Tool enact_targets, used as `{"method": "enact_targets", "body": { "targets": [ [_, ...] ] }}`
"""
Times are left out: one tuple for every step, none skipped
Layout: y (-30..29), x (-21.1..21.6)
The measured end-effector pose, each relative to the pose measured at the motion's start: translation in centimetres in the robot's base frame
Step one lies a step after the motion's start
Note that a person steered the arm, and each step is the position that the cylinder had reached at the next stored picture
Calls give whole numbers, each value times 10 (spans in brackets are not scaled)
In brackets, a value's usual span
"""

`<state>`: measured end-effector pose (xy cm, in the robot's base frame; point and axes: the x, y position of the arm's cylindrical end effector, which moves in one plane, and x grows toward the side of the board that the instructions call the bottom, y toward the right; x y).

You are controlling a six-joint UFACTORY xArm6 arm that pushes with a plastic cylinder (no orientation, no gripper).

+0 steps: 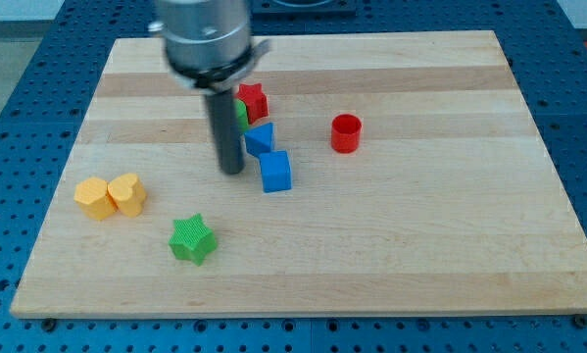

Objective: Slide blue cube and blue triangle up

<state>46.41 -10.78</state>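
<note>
The blue cube (275, 171) sits near the board's middle. The blue triangle (261, 137) lies just above it, touching or nearly touching. My tip (232, 172) rests on the board just left of the blue cube, a small gap apart, and below-left of the blue triangle. A red star (253, 101) sits above the blue triangle, with a green block (242, 114) partly hidden behind my rod.
A red cylinder (346, 133) stands right of the blue blocks. Two yellow blocks (110, 195) sit together at the view's left. A green star (193, 239) lies at the lower left. The wooden board (450, 226) lies on a blue surface.
</note>
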Motion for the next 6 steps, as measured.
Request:
{"method": "enact_targets", "body": {
  "targets": [
    [55, 47],
    [104, 34],
    [43, 14],
    [32, 14],
    [31, 14],
    [14, -10]
  ]
}}
